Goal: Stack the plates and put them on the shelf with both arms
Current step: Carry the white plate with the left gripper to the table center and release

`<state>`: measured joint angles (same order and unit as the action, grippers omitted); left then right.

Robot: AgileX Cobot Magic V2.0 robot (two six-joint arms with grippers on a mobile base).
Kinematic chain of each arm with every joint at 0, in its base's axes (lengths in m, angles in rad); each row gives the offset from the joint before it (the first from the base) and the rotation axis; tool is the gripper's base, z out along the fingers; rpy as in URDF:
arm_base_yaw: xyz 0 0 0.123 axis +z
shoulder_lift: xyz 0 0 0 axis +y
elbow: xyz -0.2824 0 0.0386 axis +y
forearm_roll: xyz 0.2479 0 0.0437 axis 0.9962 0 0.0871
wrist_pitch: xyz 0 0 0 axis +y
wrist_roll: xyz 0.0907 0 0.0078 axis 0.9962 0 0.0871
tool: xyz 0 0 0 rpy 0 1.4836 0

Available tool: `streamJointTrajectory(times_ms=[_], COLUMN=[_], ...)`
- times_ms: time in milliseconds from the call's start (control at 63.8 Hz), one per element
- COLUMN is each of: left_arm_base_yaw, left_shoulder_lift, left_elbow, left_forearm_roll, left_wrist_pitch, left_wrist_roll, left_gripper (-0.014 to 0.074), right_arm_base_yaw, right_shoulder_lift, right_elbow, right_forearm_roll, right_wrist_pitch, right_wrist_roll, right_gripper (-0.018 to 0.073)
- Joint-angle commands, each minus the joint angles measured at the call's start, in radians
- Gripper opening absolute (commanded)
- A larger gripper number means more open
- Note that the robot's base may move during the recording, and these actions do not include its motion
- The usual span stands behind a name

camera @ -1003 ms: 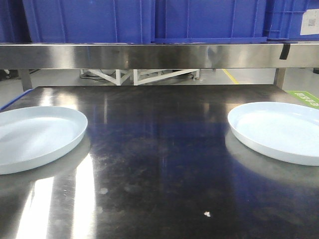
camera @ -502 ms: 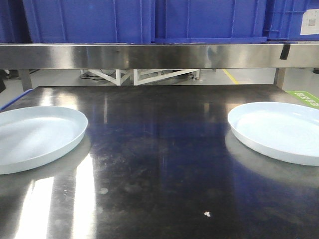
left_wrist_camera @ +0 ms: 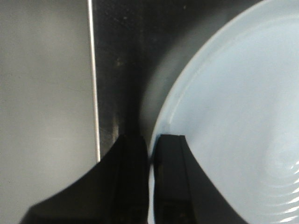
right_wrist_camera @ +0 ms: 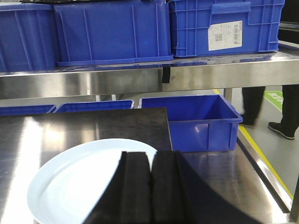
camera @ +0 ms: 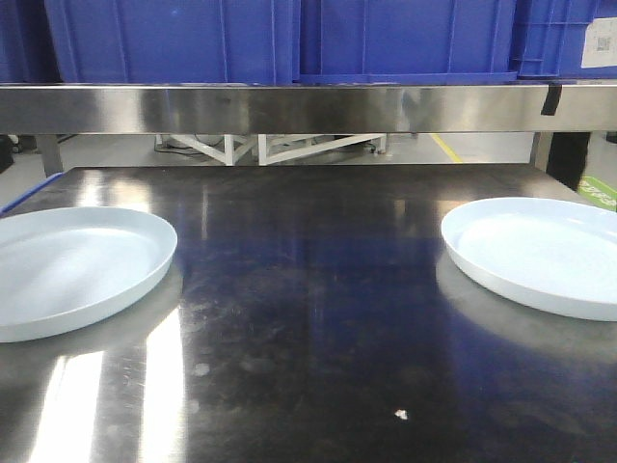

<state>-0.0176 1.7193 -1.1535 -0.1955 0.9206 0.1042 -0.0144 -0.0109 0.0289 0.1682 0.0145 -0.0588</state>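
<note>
**Left jaws on a plate rim**

Left jaws nip the rim of the left plate (left_wrist_camera: 233, 116), which lies flat, face up, to their right. Right jaws, pressed together, hold nothing. The right plate (right_wrist_camera: 70, 186) lies flat beneath them, and the shelf (right_wrist_camera: 117, 81) runs crosswise beyond.

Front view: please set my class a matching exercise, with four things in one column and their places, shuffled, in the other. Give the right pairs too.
Things:
1. left plate
2. right plate
3. blue crates
4. black tape mark

Places:
A. on top of the shelf
B. left side of the tabletop
C. stuck on the shelf's front band, near its right end
D. right side of the tabletop

Pairs: 1-B, 2-D, 3-A, 4-C
</note>
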Motion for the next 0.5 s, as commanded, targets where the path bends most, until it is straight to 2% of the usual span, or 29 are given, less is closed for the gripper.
streamJointTrajectory(times_ms=[0, 110, 298, 361, 486], left_arm_base_yaw=[-0.002, -0.002, -0.023, -0.067, -0.193], left_shoulder_lift=[-0.085, -0.143, -0.217, -0.236, -0.256], left_elbow=[-0.050, -0.103, -0.204, -0.227, -0.240], left_forearm_roll=[-0.012, -0.028, -0.181, -0.212, -0.212], left_wrist_pitch=[-0.002, 0.018, 0.114, 0.141, 0.177], left_wrist_roll=[-0.001, -0.001, 0.069, 0.082, 0.107], left_gripper=[0.0090, 0.0090, 0.0090, 0.0090, 0.0090], right_arm_base_yaw=[-0.007, -0.007, -0.007, -0.007, -0.007], right_shoulder_lift=[-0.021, -0.021, -0.021, -0.021, -0.021], right_elbow=[-0.016, -0.016, -0.016, -0.016, -0.016], right_forearm_roll=[-0.003, -0.003, -0.003, -0.003, -0.003], right_wrist_pitch=[-0.084, -0.084, -0.084, -0.084, -0.084], right_wrist_roll=[-0.002, -0.002, -0.002, -0.002, -0.002], right_gripper=[0.0057, 0.0057, 0.0057, 0.0057, 0.0057])
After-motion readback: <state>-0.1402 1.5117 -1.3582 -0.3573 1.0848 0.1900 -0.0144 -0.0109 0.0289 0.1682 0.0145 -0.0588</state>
